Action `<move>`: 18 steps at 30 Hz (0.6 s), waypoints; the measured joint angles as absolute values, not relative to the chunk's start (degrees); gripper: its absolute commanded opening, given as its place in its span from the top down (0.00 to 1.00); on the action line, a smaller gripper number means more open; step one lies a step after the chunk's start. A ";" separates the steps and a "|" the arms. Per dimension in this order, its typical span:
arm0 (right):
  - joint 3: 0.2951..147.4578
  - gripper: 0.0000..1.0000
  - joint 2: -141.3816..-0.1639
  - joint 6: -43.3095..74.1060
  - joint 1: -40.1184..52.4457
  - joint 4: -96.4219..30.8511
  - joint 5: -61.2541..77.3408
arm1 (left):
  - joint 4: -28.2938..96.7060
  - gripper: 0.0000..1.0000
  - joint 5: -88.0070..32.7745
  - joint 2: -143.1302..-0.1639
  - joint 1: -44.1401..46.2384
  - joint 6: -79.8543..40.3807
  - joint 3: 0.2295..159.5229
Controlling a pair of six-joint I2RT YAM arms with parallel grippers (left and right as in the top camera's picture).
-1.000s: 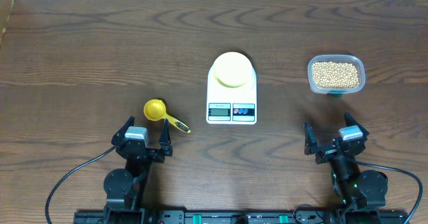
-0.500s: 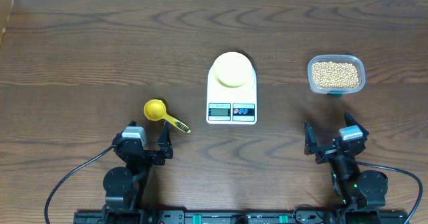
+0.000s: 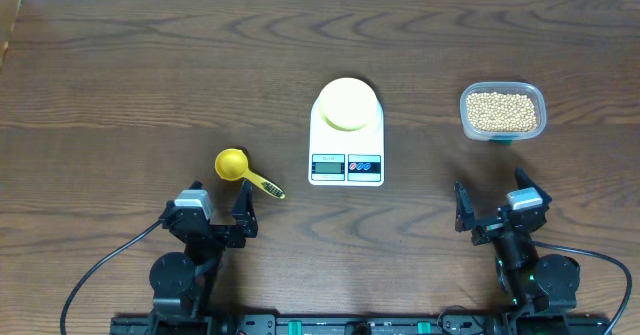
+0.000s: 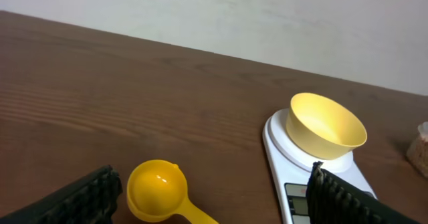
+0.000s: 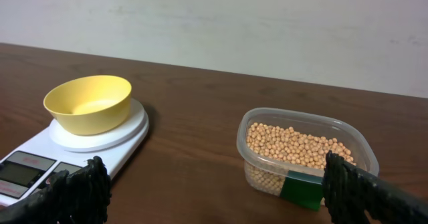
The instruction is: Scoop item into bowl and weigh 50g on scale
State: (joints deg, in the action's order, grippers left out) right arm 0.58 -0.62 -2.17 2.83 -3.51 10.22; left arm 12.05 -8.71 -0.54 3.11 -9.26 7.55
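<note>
The white scale (image 3: 346,145) stands mid-table with the empty pale yellow bowl (image 3: 347,104) on its platform. The beans (image 3: 501,111) fill a clear tub at the right. A yellow scoop (image 3: 232,163) lies empty left of the scale, handle pointing toward the front right. My left gripper (image 3: 208,211) is open just in front of the scoop, which shows low between its fingers in the left wrist view (image 4: 155,189). My right gripper (image 3: 497,210) is open near the front edge, facing the bean tub (image 5: 294,147) and the bowl (image 5: 88,102), holding nothing.
Dark wood table (image 3: 150,75) with a pale wall behind it. The clear plastic tub (image 3: 536,97) has a green label (image 5: 304,189) on its near side. The scale's display and two buttons (image 3: 346,164) face the front.
My left wrist has turned slightly in place near the front edge. The right arm, scoop, bowl and tub have not moved.
</note>
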 measured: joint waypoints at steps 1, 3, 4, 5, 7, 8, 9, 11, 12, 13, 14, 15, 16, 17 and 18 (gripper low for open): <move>0.58 0.01 -0.62 -2.17 2.83 -3.51 10.22 | 12.05 0.09 -8.88 -0.54 3.11 -9.47 7.55; 0.58 0.01 -0.62 -2.17 2.83 -3.51 10.22 | 12.05 0.09 -9.89 -0.54 3.11 -10.31 7.55; 0.58 0.01 -0.62 -2.17 2.83 -3.51 10.22 | 12.05 0.09 -10.22 -0.54 3.11 -10.50 7.55; 0.58 0.01 -0.62 -2.17 2.83 -3.51 10.22 | 12.05 0.09 -10.59 -0.54 3.11 -10.55 7.55; 0.58 0.01 -0.62 -2.17 2.83 -3.51 10.22 | 12.08 0.09 -11.09 -0.54 3.11 -10.57 7.57; 0.58 0.01 -0.62 -2.17 2.83 -3.51 10.22 | 12.19 0.09 -11.46 -0.54 3.11 -10.59 7.66; 0.58 0.01 -0.62 -2.17 2.83 -3.53 10.22 | 12.32 0.09 -11.68 -0.54 3.11 -10.66 7.84; 0.58 0.01 -0.62 -2.17 2.83 -3.51 10.22 | 13.17 0.09 -11.94 -0.54 3.11 -10.72 8.43; 0.58 0.01 -0.62 -2.17 2.83 -3.51 10.22 | 13.58 0.09 -12.10 -0.54 3.11 -10.72 8.80; 0.58 0.01 -0.62 -2.17 2.83 -3.53 10.22 | 13.98 0.09 -12.12 -0.54 3.11 -10.72 9.10; 0.58 0.01 -0.62 -2.17 2.83 -3.53 10.22 | 14.57 0.09 -12.14 -0.54 3.11 -10.72 9.45; 0.58 0.01 -0.62 -2.17 2.83 -3.53 10.22 | 15.22 0.09 -12.14 -0.54 3.11 -10.72 9.78; 0.58 0.01 -0.62 -2.17 2.83 -3.53 10.22 | 15.81 0.09 -12.14 -0.54 3.11 -10.72 10.11; 0.58 0.01 -0.62 -2.17 2.83 -3.51 10.22 | 16.38 0.09 -12.14 -0.54 3.11 -10.72 10.37; 0.58 0.01 -0.62 -2.17 2.83 -3.51 10.22 | 16.93 0.09 -12.14 -0.54 3.11 -10.72 10.70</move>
